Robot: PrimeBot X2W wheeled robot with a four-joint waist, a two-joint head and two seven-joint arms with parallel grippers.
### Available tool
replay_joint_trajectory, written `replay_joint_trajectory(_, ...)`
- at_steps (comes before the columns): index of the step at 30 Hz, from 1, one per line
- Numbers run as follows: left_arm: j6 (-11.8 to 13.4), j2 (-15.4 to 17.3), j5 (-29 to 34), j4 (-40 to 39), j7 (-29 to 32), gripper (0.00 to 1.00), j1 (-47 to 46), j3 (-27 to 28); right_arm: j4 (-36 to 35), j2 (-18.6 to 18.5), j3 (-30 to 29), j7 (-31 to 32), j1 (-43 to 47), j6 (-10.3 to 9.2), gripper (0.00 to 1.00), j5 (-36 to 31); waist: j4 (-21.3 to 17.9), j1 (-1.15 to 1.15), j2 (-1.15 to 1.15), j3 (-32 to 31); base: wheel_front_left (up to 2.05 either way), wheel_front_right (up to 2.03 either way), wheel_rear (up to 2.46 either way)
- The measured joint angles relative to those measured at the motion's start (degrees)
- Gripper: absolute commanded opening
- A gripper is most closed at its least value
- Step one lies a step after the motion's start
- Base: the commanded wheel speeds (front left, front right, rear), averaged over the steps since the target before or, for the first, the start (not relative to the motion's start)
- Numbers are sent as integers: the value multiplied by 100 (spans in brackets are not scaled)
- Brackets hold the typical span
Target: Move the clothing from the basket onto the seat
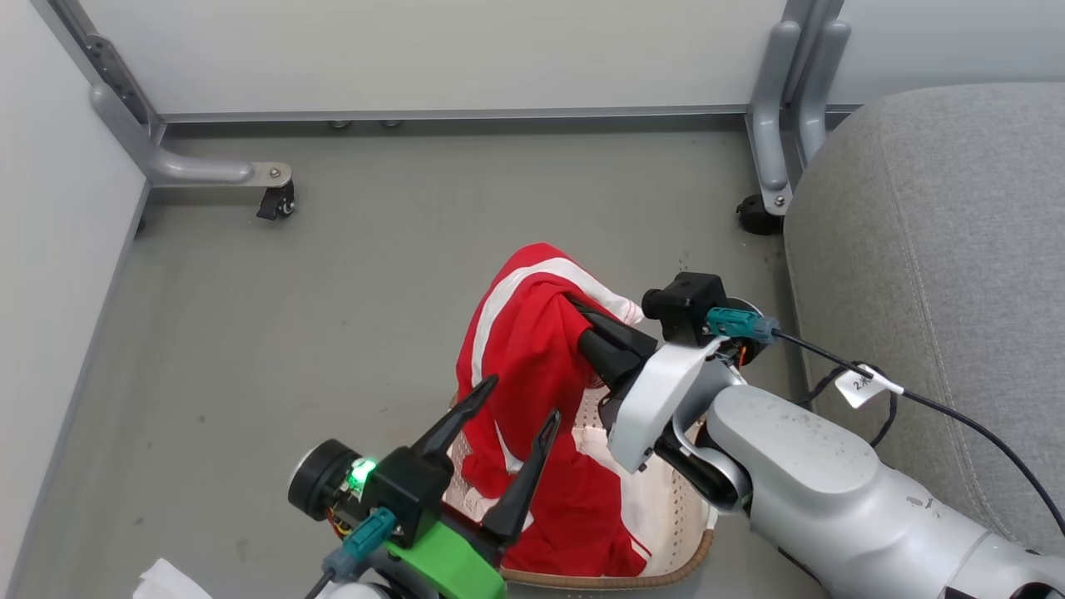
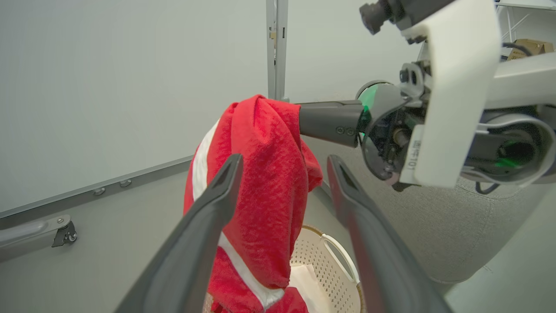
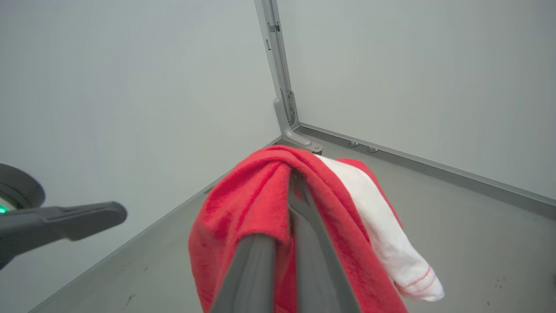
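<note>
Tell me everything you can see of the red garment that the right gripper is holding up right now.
The red garment is soft, terry-like cloth with white stripes and a white panel. The right gripper, shut, pinches its top fold, so it hangs in a peak above the basket, its lower end reaching down into it. The left gripper stands open beside it, not gripping.

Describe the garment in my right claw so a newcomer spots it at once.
Left of the grey seat stands a cream basket. Above it a red garment hangs from the shut right claw. Unlike the cloth lying in the basket, it is raised in a peak, a white stripe curving over its top.
</note>
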Motion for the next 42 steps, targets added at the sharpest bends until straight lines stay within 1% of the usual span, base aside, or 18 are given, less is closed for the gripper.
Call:
replay_joint_trajectory(8, 15, 22, -1, 43, 18, 100, 74, -98, 36, -85, -168, 0, 49, 0, 0, -57, -3, 0, 0, 3, 0, 0, 0)
replay_joint_trajectory(12, 45, 71, 1, 69, -5, 100, 80, -87, 11, -77, -289, 0, 53, 0, 0, -152, -126, 0, 0, 7, 0, 0, 0)
replay_joint_trajectory(16, 82, 123, 5, 69, 2, 100, 79, -66, -46, -27, -449, -1, 66, 0, 0, -274, -342, 0, 0, 13, 0, 0, 0)
replay_joint_trajectory(23, 129, 235, 16, 31, 85, 100, 53, -13, -253, -25, -828, -4, 149, 0, 0, -624, -921, 0, 0, 44, 0, 0, 0)
replay_joint_trajectory(29, 134, 268, 53, -14, 154, 100, -38, -16, -396, -166, -1126, -4, 288, 0, 0, -896, -1531, 0, 0, 81, 0, 0, 0)
replay_joint_trajectory(35, 123, 280, 55, -36, 203, 100, -117, -59, -522, -320, -1481, -5, 448, 0, 0, -1021, -2189, 0, 0, 138, 0, 0, 0)
replay_joint_trajectory(42, 101, 283, 111, -55, 279, 100, -277, -112, -615, -412, -1946, -4, 649, 0, 0, -1122, -2805, 0, 0, 249, 0, 0, 0)
